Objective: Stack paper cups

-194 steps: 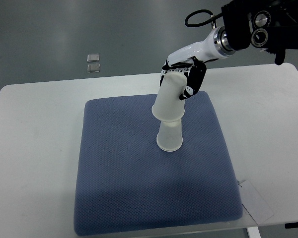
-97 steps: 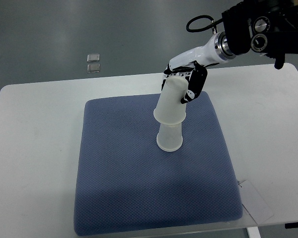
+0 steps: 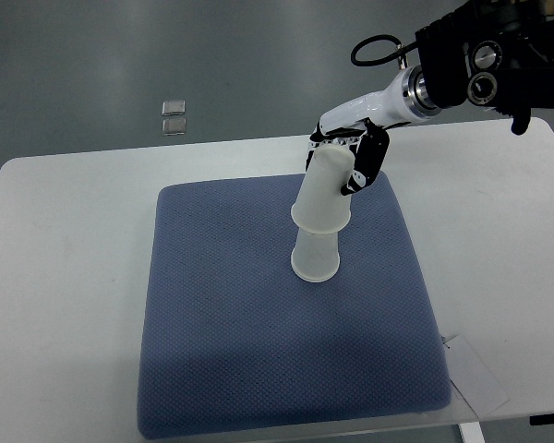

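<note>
Cups are mid-stack: your right hand point(image 3: 351, 157) grips the top cup point(image 3: 325, 189) near its closed end, mouth down and tilted, its rim over the upturned lower cup point(image 3: 316, 257), which stands near the middle of the pad point(image 3: 222, 332). You are at the seating step, by the look of it; whether the rim has fully caught the lower cup is hard to tell. Next you would need to bring the top cup upright, press it straight down, then loosen the fingers without tipping the pair. Beneath lies the grey floor point(image 3: 92, 55), then the white table point(image 3: 65, 277), the blue textured pad, a paper slip point(image 3: 475, 374) at the table's near right corner, and two small clear squares point(image 3: 174, 117) on the floor.
</note>
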### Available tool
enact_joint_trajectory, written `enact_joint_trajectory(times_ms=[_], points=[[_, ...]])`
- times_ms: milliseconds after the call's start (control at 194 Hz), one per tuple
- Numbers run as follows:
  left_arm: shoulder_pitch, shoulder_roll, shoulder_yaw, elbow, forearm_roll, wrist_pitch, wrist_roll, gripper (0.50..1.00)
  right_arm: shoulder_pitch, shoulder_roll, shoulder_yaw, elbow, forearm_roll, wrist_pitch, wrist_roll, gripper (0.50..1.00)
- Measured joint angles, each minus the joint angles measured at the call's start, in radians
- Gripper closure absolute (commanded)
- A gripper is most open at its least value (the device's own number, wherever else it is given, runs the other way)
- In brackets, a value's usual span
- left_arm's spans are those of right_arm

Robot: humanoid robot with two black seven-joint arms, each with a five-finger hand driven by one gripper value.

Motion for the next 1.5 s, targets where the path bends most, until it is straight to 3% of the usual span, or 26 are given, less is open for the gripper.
enact_joint_trajectory(times_ms=[382, 697, 1502], points=[[0.0, 0.0, 0.0, 0.0, 0.0, 0.0, 0.0, 0.5, -0.002, -0.001, 0.0, 0.0, 0.001, 0.0, -0.001, 0.814], [0.0, 0.0, 0.0, 0.0, 0.0, 0.0, 0.0, 0.5, -0.003, -0.002, -0.002, 0.001, 0.001, 0.001, -0.001, 0.756], [0.0, 0.0, 0.0, 0.0, 0.0, 0.0, 0.0, 0.5, -0.008, -0.001, 0.003, 0.002, 0.003, -0.001, 0.0, 0.738]])
